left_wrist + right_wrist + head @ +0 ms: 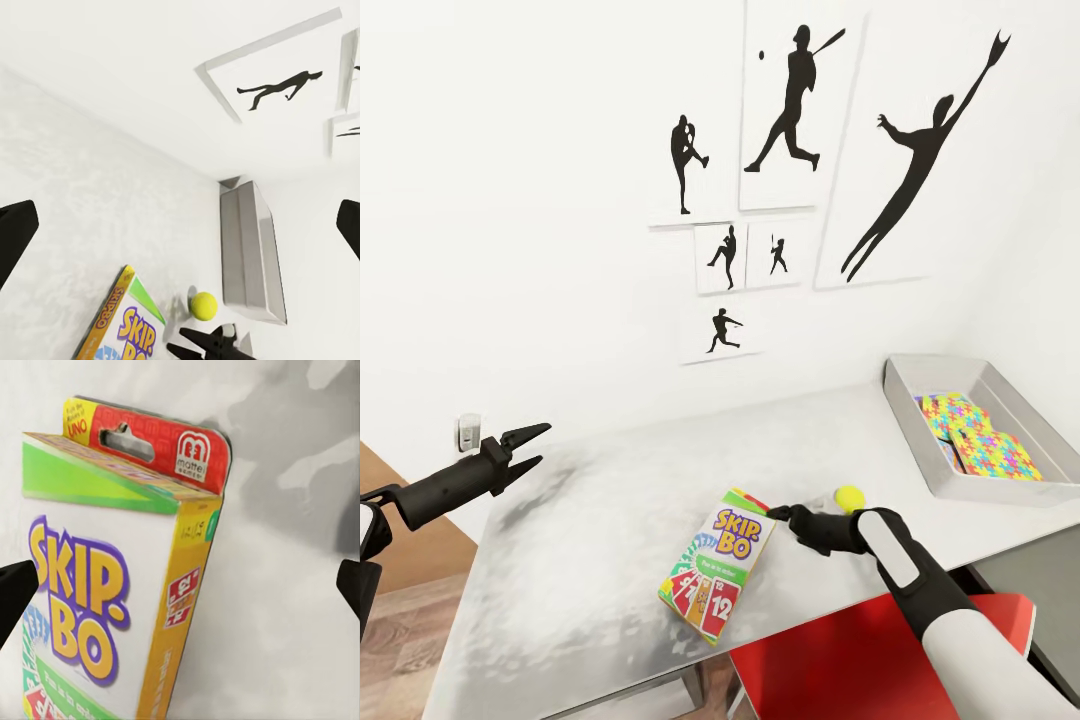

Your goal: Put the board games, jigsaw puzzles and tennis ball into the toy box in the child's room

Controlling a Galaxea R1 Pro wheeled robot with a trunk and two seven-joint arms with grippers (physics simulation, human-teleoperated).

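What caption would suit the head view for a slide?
Right gripper open beside the SKIP-BO box on the table; tennis ball nearby, two puzzles in the toy box.

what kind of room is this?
Probably a child's bedroom or playroom: black athlete silhouette prints on the white wall, a SKIP-BO game box and a yellow ball on a grey table, jigsaw puzzles in a tray.

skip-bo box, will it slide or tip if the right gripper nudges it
The SKIP-BO box lies flat on the smooth table, so it would probably slide, not tip. It looks like stiff, light card. The right gripper, open at its top edge, might spin it.
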